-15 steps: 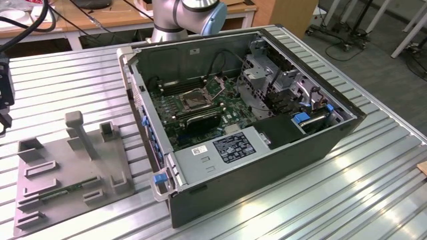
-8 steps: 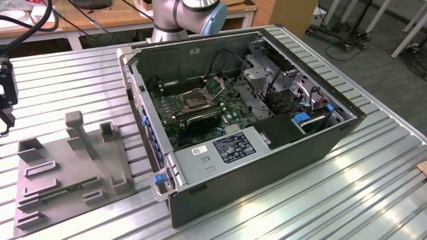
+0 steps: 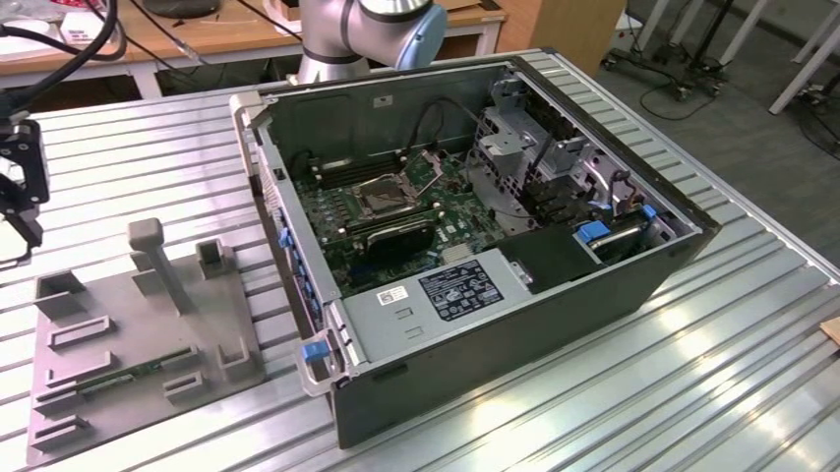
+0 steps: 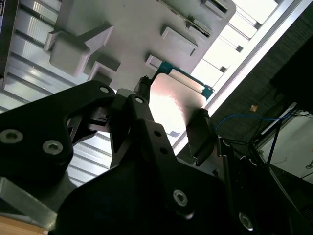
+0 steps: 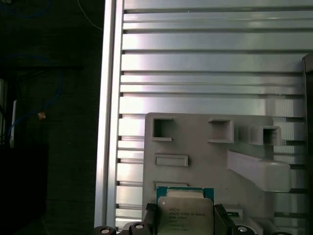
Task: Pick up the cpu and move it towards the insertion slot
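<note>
There was 1 cpu [image 5: 185, 208], 1 gripper [image 5: 185, 219] with 2 fingers [image 5: 220, 220], 1 robot arm [image 3: 361, 29], 1 insertion slot [image 3: 385, 195], 1 open computer case [image 3: 525, 329], 1 grey tray [image 3: 118, 317], 1 green memory stick [image 3: 132, 374] and 1 slatted metal table [image 3: 735, 374].

The grooved metal table [image 3: 735, 374] shines at 4 o'clock in the exterior view. A wooden desk [image 3: 236, 39] stands at 11 o'clock, with grey floor [image 3: 749, 123] at 2 o'clock.

gripped cpu [image 5: 185, 209] above grey tray [image 5: 205, 156]
</note>
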`<state>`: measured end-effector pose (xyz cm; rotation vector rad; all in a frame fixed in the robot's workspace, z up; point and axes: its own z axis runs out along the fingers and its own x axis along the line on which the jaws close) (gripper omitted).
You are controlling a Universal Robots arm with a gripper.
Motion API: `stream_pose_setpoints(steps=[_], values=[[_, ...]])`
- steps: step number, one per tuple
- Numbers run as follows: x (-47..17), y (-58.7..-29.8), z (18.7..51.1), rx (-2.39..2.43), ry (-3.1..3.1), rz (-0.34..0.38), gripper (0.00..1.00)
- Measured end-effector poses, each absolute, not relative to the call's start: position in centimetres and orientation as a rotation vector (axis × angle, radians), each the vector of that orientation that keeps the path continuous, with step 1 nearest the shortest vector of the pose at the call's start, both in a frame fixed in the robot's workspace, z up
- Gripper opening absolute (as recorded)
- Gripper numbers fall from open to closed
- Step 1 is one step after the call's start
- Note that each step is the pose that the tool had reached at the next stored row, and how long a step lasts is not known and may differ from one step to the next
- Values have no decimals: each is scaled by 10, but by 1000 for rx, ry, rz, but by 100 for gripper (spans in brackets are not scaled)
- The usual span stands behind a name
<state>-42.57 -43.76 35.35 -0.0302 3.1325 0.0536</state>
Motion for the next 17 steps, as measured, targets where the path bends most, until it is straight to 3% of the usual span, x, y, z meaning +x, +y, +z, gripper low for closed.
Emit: stream_pose_setpoints(steps=[17], values=[[-411, -438, 354, -30, 3133, 53, 54]])
